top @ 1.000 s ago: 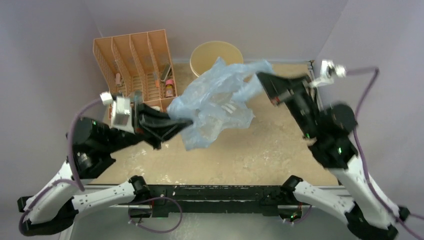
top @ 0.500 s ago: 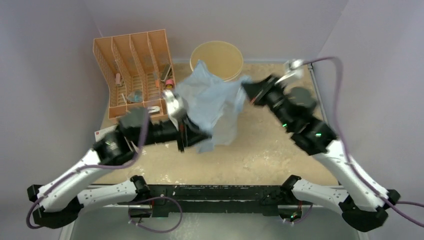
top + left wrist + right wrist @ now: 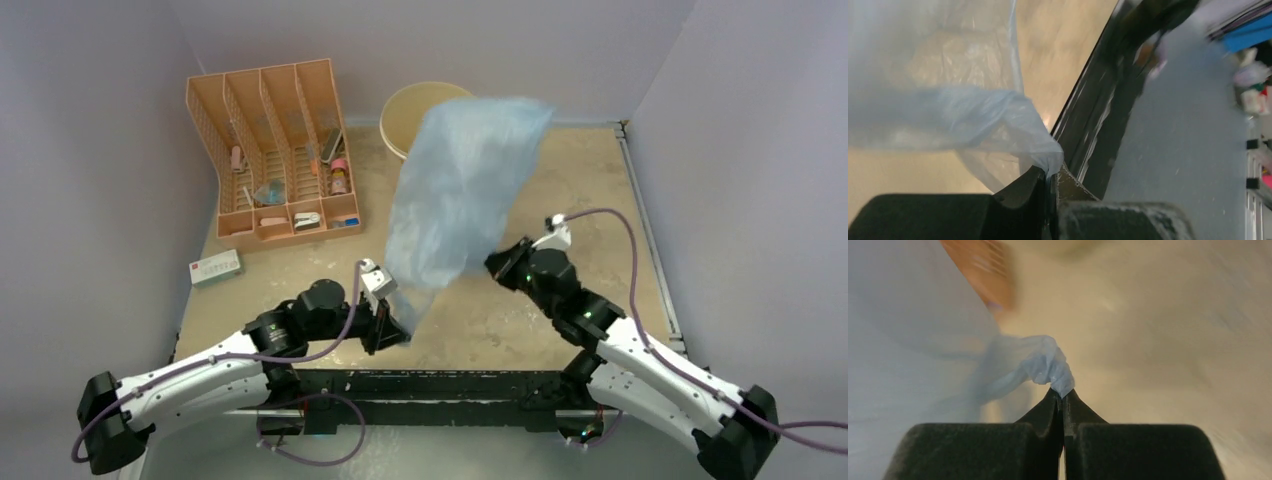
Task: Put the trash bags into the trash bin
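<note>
From the near edge we reached both arms in toward the middle of the table. Our left gripper was pressed together on one corner of the trash bag, the film drawn to a twist between its jaws. Our right gripper was clamped the same way on a second bunched corner. We judged that pinching two separate corners kept the thin film spread and under control rather than crumpled. From those grips the bag billowed away from us as a broad translucent sheet, up off the table. To the left a small box lay flat. The bag's far end overlapped the right side of the trash bin from above, though we could not tell whether it touched, and we judged it not yet inside. Left of the bin stood the orange organizer rack.
</note>
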